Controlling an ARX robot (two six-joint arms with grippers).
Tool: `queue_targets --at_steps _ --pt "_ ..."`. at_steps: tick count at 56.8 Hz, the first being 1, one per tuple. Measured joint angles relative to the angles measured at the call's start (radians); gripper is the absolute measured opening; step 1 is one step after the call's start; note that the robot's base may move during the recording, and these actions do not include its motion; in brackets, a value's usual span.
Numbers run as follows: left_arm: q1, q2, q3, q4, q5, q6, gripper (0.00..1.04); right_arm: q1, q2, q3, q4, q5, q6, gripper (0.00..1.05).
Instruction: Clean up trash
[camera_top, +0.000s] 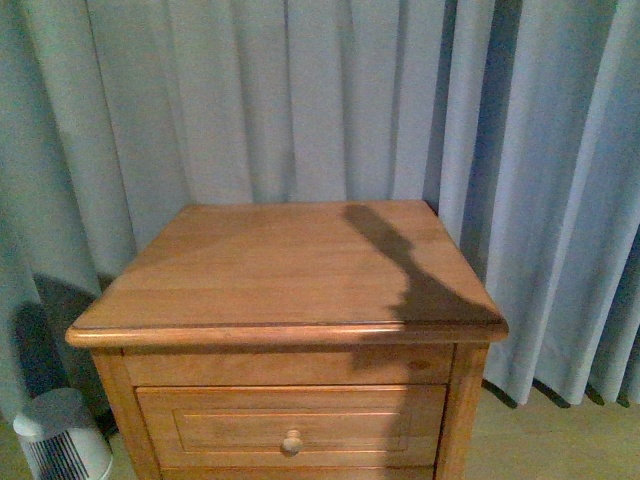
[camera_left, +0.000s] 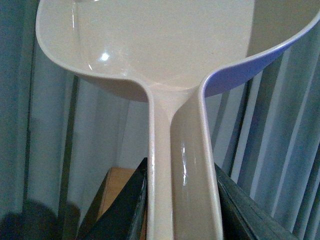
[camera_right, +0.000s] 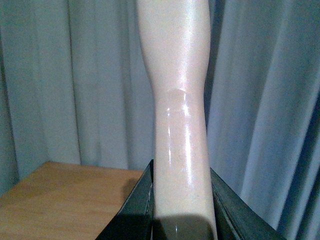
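Trash: none visible in any view, neither on the brown wooden nightstand (camera_top: 270, 265) nor in the shown part of the cream plastic dustpan (camera_left: 160, 45); look and handling cannot be judged. Left claw (camera_left: 184, 205) clamped on the dustpan's handle; right claw (camera_right: 182, 210) clamped on a glossy cream plastic handle (camera_right: 175, 100).

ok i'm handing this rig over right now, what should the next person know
Left gripper: shut on the handle of a cream plastic dustpan.
Right gripper: shut on a glossy cream plastic handle; its working end is out of view.
Trash: none shows in any view; the top of the brown wooden nightstand shows only a shadow.
Done: both tools in hand.
To do: find the trash and sweep it into the dustpan.
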Motion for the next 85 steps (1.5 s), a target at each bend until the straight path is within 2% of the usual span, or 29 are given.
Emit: queue_targets --at_steps 17,85 --pt "0.000 0.000 0.000 0.000 0.000 0.000 0.29 -0.045 -0.240 -0.214 0.058 0.113 -0.018 0.21" --pt "0.001 -0.002 -0.003 -0.002 0.000 -0.002 0.28 -0.048 -0.246 -0.220 0.063 0.113 -0.024 0.21"
